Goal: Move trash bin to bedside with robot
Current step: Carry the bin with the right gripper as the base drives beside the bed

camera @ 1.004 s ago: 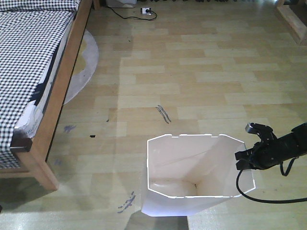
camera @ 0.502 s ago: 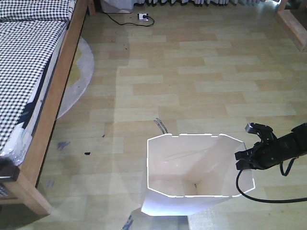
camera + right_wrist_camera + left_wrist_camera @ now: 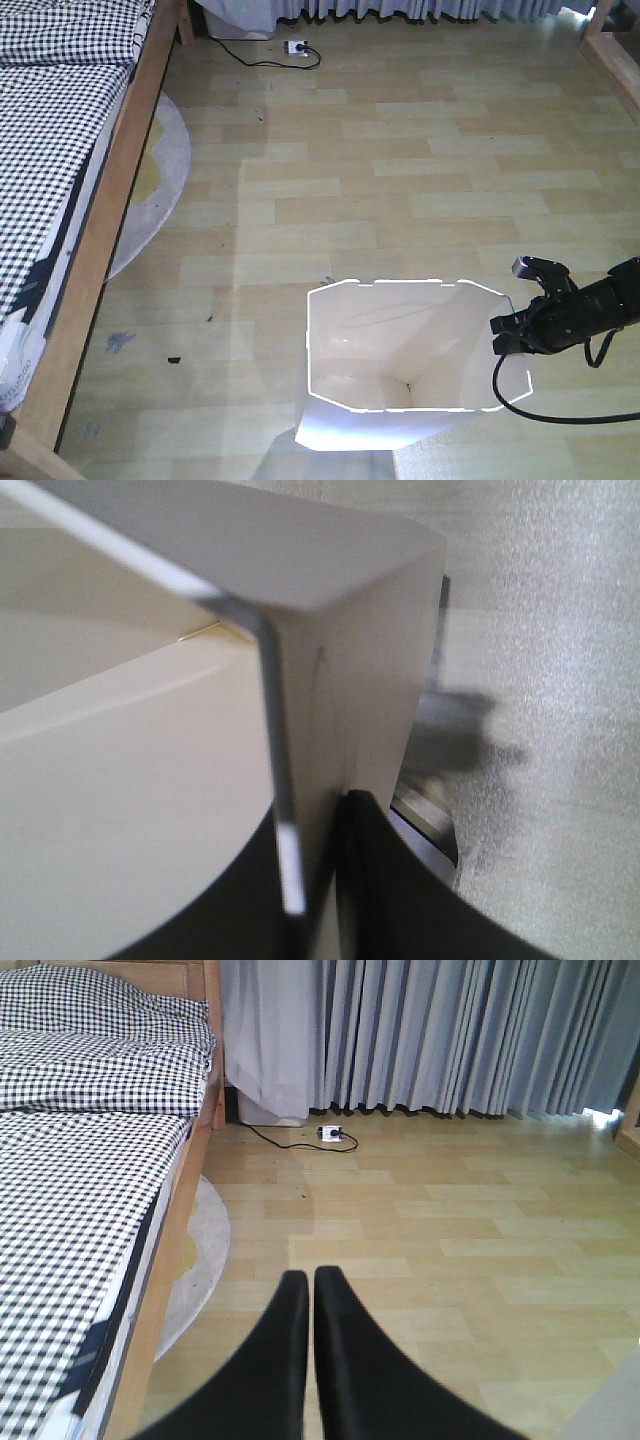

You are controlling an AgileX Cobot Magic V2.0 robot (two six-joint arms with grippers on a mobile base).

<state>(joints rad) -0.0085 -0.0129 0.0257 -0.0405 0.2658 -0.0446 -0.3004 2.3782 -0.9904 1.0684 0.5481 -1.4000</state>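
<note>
The white trash bin (image 3: pixel 345 340) stands low in the front view, its cream inside (image 3: pixel 130 780) showing. My right gripper (image 3: pixel 508 336) is shut on the bin's right rim: in the right wrist view one black finger sits inside the wall and one outside (image 3: pixel 318 880). The bed (image 3: pixel 55 150), with checked bedding and a light wooden frame, runs along the left edge, about a bin's width of floor away from the bin. My left gripper (image 3: pixel 312 1290) hangs shut and empty over the floor beside the bed (image 3: pixel 90 1150).
A round grey rug (image 3: pixel 165 165) pokes out from under the bed. A white power strip with a black cable (image 3: pixel 298 47) lies near the grey curtains (image 3: pixel 450 1030). A wooden furniture piece (image 3: pixel 612 40) stands at the far right. The arm's black cable (image 3: pixel 560 416) loops beside the bin.
The floor marks and the bed have slid down and to the left in the front view, while the bin and right gripper hold the same place in the frame, gripped as before.
</note>
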